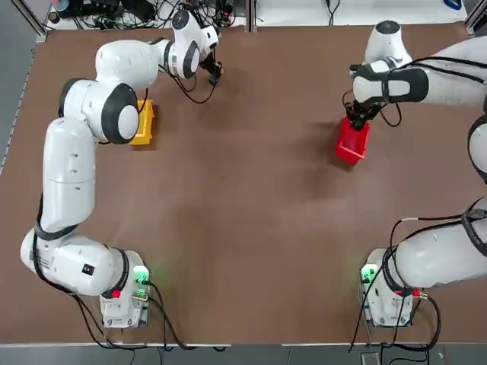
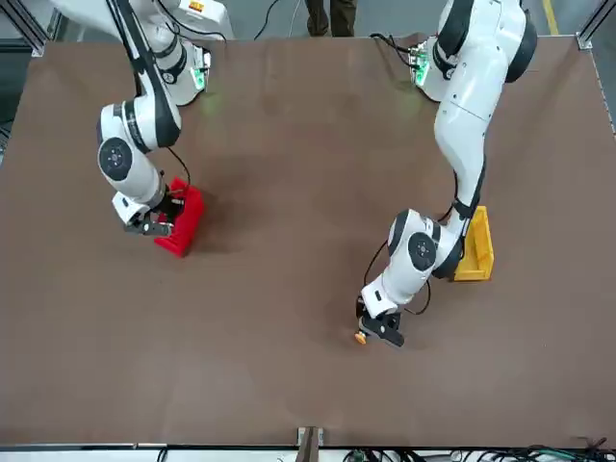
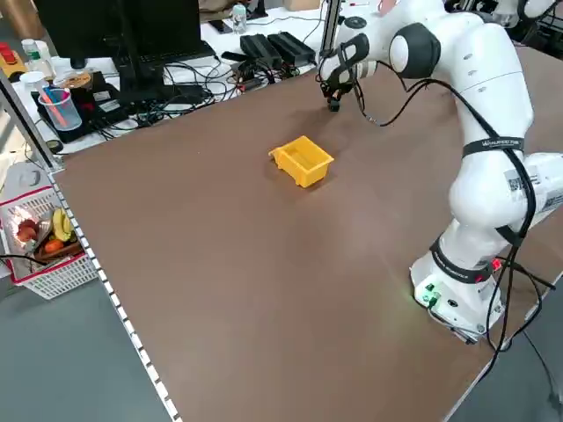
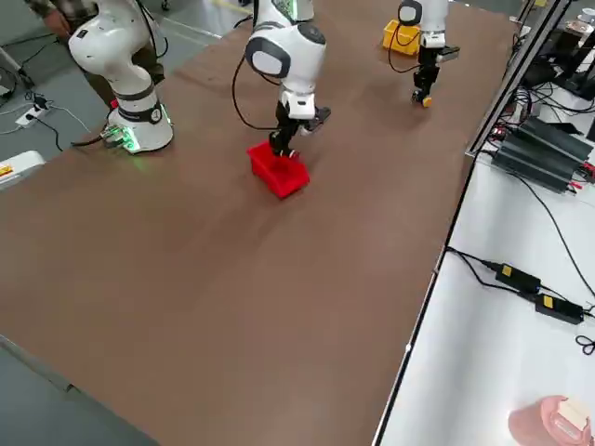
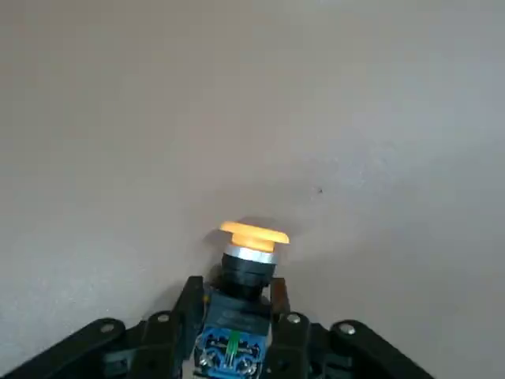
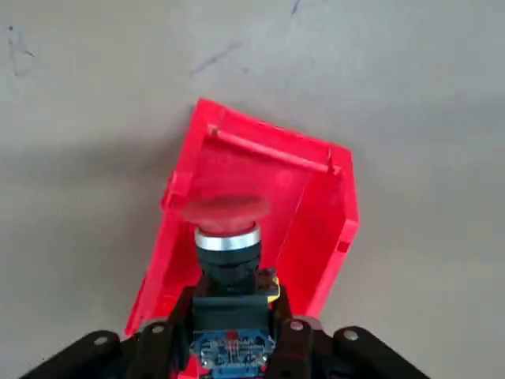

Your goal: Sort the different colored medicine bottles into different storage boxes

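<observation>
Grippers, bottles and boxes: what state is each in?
Left gripper: jaws shut on yellow-capped bottle
Yellow-capped bottle: held, over the table
Right gripper: jaws shut on red-capped bottle
Red-capped bottle: held over red box
Red box: on table, open-topped
Yellow box: on table, open-topped, empty

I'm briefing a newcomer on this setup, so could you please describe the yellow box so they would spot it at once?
On the brown tabletop, look toward the left arm, which reaches out over the table. The yellow box is the small, open-topped plastic bin beside that arm. Its colour sets it apart from the similar red box under the right gripper.
</observation>
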### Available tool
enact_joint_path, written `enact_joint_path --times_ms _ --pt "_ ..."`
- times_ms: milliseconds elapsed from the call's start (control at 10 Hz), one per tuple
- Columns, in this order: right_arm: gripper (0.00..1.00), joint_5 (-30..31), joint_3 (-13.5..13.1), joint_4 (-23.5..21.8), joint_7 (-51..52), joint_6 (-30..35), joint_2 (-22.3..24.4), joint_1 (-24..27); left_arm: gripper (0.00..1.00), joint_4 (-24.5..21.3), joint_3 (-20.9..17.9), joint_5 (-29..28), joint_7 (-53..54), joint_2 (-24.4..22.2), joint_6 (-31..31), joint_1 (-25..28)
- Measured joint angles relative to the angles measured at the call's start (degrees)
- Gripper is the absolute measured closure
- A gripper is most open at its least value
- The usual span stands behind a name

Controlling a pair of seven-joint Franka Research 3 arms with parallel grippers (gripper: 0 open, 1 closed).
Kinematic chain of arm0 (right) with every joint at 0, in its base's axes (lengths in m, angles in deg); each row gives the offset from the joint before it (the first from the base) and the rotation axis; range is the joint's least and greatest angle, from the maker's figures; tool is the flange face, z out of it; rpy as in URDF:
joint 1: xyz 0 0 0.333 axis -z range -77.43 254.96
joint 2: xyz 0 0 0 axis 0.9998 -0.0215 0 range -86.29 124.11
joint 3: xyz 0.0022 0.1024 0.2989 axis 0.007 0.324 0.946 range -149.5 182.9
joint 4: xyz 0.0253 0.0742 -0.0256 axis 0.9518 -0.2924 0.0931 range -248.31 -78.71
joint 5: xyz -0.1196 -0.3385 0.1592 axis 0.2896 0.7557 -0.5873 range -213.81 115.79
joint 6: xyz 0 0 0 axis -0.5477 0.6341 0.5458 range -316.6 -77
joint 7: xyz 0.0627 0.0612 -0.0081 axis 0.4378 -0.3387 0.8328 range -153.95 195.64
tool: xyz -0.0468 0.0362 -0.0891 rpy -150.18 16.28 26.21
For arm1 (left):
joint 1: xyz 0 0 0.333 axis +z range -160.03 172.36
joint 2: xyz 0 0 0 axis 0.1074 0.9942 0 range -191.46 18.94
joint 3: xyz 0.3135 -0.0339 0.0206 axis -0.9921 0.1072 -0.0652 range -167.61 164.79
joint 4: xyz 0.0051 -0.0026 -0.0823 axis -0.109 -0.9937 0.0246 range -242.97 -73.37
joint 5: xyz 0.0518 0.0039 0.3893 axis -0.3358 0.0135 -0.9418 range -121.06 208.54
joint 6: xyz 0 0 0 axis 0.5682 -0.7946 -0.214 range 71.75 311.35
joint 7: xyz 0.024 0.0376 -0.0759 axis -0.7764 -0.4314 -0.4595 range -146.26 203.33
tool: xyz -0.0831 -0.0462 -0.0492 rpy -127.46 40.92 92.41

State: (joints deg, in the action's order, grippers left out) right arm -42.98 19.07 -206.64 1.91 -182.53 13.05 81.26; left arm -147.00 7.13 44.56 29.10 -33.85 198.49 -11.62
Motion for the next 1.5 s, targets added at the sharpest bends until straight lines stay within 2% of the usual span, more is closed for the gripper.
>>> enact_joint_path --times_ms 200,300,600,700,800,900,1000,1200,1300,1500 --pt "0.59 0.0 0.0 -0.1 0.0 0.0 0.8 0.7 0.61 0.3 0.0 0.0 0.0 -0.6 -0.9 0.3" --pt "0.58 0.0 0.0 -0.1 0.0 0.0 1.0 0.7 0.64 0.5 -0.1 0.0 0.0 -1.9 -3.7 0.7" --pt "0.19 0.0 0.2 -0.1 0.0 0.0 1.1 0.8 0.64 0.8 -0.1 -0.1 1.1 -8.6 -16.6 2.8" --pt "0.04 0.0 0.2 -0.1 0.0 0.0 1.1 0.8 0.64 0.7 -0.1 -0.2 2.4 -10.9 -21.1 3.5" --pt "0.0 0.0 0.3 -0.1 0.0 -0.1 1.2 0.8 0.64 -0.1 -0.1 -0.2 4.6 -13.2 -24.7 4.6" --pt "0.0 0.1 0.3 0.1 0.7 -0.3 1.2 0.8 0.64 -2.6 -0.1 -0.3 7.8 -16.6 -27.1 6.3" --pt "0.0 0.1 0.3 0.9 3.0 -0.3 1.3 0.8 0.64 -6.9 -0.1 -0.3 11.4 -21.0 -28.3 8.7" --pt "0.0 0.4 0.2 4.9 13.7 0.2 1.5 2.3 0.64 -18.2 0.0 -0.3 19.1 -30.7 -28.8 14.7" --pt "0.0 0.4 0.1 8.5 19.1 3.0 1.4 3.8 0.64 -23.6 0.0 -0.3 22.0 -34.8 -28.9 18.1" --pt "0.0 0.6 -0.1 19.6 24.7 12.5 -0.1 5.9 0.64 -33.1 0.0 -0.3 26.2 -41.6 -28.9 24.5"
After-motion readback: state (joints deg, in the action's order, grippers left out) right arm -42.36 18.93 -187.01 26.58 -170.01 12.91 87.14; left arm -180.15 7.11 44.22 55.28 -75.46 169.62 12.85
